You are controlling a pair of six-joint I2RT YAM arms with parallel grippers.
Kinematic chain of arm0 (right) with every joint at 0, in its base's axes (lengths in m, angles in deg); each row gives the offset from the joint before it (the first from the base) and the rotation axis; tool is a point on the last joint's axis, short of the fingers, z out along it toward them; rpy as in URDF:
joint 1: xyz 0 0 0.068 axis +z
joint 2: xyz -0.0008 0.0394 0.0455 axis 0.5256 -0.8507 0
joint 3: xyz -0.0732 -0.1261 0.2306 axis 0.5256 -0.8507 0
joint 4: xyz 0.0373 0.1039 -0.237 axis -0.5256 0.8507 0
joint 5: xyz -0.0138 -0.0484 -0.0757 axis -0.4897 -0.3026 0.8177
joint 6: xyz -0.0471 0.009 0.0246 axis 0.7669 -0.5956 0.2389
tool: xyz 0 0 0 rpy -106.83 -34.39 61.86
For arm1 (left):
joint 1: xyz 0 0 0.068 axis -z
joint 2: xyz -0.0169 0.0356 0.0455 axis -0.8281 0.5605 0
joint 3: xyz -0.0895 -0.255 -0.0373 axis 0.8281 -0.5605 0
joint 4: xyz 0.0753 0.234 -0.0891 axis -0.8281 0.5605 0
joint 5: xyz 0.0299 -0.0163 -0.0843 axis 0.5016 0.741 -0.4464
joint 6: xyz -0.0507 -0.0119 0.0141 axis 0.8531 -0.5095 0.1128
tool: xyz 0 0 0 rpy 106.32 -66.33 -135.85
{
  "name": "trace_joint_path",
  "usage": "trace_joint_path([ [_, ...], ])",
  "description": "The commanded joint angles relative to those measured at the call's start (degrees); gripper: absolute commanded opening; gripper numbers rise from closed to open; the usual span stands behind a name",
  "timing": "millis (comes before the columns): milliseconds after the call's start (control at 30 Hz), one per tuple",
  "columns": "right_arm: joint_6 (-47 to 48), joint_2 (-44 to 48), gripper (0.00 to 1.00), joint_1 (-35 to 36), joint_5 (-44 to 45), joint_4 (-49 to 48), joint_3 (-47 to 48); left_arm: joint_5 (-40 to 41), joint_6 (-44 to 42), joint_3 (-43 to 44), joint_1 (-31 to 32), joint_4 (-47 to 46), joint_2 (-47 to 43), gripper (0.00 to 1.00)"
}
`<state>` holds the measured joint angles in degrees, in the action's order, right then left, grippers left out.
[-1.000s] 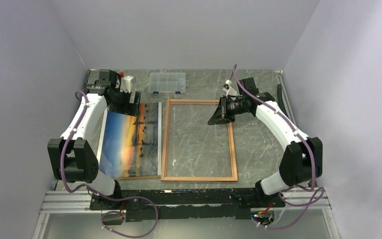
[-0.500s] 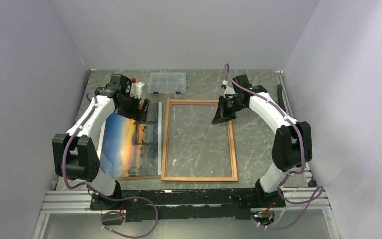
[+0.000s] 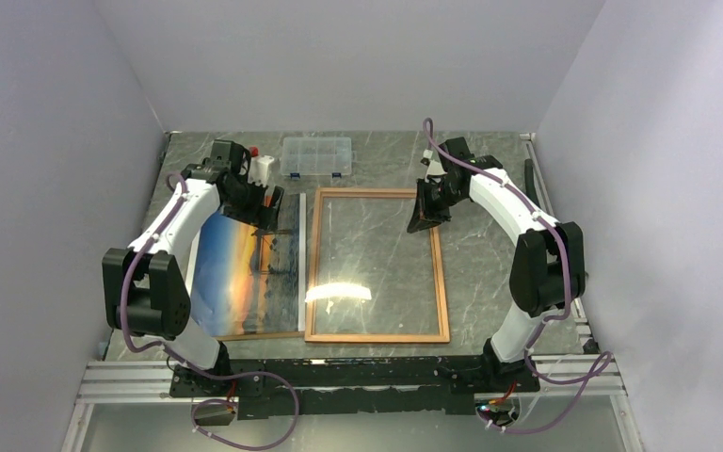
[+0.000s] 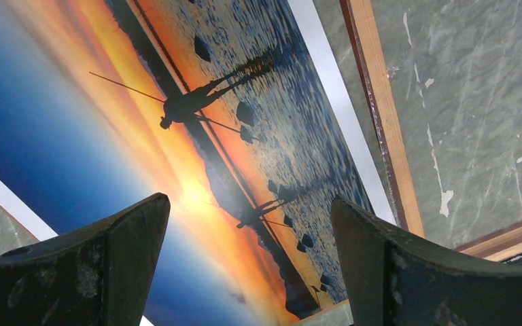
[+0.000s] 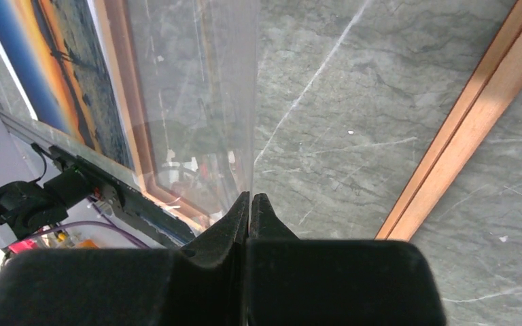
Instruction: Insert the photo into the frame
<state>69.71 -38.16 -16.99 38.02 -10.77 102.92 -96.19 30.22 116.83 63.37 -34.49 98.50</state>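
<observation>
The photo [image 3: 245,273], a sunset print, lies flat on the left of the table, and fills most of the left wrist view [image 4: 197,136]. My left gripper [image 3: 265,202] hovers over its far end, jaws wide open [image 4: 248,200] with nothing between them. The frame [image 3: 442,282] lies just right of the photo, and its wooden rail [image 4: 380,115] runs alongside the print. My right gripper [image 3: 421,221] is at the frame's far right corner, shut [image 5: 250,195] on the edge of the clear pane [image 5: 197,102]. The pane rises tilted off the frame [image 5: 469,129].
A small clear plastic compartment box [image 3: 316,156] stands at the back, between the arms. A brown backing board [image 3: 259,335] shows under the photo's near edge. Grey walls close in both sides and the back. A metal rail [image 3: 358,381] runs along the near edge.
My left gripper has moved only slightly, still over the photo's far end. The right gripper has shifted slightly back with the pane, which now shows a bright glare near its front.
</observation>
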Motion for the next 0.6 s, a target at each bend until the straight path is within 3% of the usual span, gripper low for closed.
trace_joint_path([
  [0,1.3,0.0,0.0,-0.3,3.2,0.4,1.6,0.6,0.2,0.4,0.4,-1.5,-0.1,0.94],
  [567,1.0,1.1,0.0,-0.7,5.8,1.8,0.7,1.6,0.2,1.3,0.5,-1.7,0.0,0.94],
])
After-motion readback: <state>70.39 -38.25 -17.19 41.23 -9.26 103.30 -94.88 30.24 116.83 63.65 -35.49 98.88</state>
